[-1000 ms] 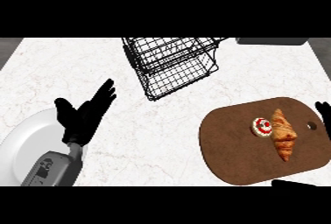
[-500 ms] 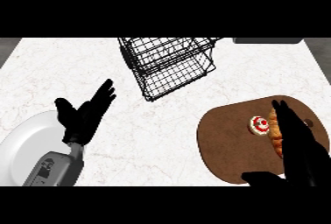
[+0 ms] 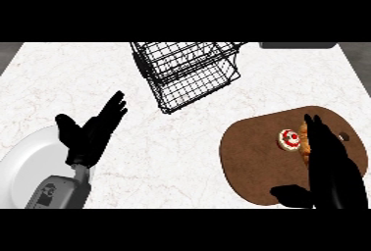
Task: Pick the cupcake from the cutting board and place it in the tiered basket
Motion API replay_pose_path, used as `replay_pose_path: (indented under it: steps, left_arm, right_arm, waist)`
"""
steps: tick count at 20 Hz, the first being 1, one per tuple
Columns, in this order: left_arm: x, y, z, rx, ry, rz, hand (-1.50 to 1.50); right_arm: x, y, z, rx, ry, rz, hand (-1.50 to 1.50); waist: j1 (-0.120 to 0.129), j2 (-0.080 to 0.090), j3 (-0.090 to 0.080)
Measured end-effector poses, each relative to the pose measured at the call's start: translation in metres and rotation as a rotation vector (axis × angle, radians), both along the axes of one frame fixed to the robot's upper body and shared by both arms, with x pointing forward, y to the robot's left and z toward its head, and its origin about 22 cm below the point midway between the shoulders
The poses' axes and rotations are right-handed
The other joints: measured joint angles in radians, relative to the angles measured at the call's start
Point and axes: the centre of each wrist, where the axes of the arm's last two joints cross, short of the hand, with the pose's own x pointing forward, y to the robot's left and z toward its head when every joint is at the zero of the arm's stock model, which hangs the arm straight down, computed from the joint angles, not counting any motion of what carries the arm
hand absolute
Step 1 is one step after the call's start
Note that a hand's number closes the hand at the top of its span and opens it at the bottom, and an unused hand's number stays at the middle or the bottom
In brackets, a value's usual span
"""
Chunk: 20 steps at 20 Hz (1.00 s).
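**A:** Cupcake [image 3: 289, 139]: where is it?

**B:** In the head view, the only one I have, it sits on the brown cutting board [image 3: 250, 152] near the middle of the board's far half, small and round with white icing and a red top. A golden pastry [image 3: 305, 144] lies touching it on the right, half hidden under my fingers.

**A:** What has just changed?

**B:** My right hand [image 3: 332, 164]. A second ago only its fingertips showed at the right edge. Now it has come in over the board from the lower right, fingers straight and pointing away from me, thumb spread out to the left. It is open and holds nothing. Its fingers lie just beside the cupcake, on the pastry side, not around it.

**A:** And the other hand?

**B:** My left hand [image 3: 91, 132] rests open at the left, fingers up, over the counter [image 3: 181, 147] beside a white plate [image 3: 29, 166]. It has not moved.

**A:** What does that mean for the task?

**B:** I judge I am still approaching. The cupcake is untouched, and the black wire tiered basket [image 3: 188, 73] stands well apart at the far middle of the counter. I would need to shift left so my fingers close on the cupcake, not the pastry.
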Motion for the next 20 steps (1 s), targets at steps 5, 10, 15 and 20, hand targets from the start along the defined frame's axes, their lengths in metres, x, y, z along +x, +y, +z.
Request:
replay_pose_path:
  steps: [5,10,15,20]
  left_arm:
    - [-0.005,0.002,-0.004,0.009,0.001,0.004,0.0]
    - [-0.004,0.006,-0.004,0.009,-0.004,0.001,0.0]
    - [-0.002,-0.001,-0.008,-0.003,0.004,-0.001,0.0]
    - [0.001,0.006,-0.009,0.0,0.006,0.008,0.0]
  right_arm:
    - [0.006,-0.006,-0.008,-0.007,-0.006,-0.043,-1.5]
    - [0.003,-0.017,-0.018,-0.005,-0.011,-0.07,-1.5]
    - [0.014,-0.024,-0.032,0.02,-0.025,-0.08,-1.5]
    - [0.026,-0.035,-0.038,0.038,-0.027,-0.087,-1.5]
  waist:
    - [-0.001,0.0,0.0]
    - [-0.002,0.0,0.0]
    - [-0.001,0.0,0.0]
    - [-0.001,0.001,0.0]
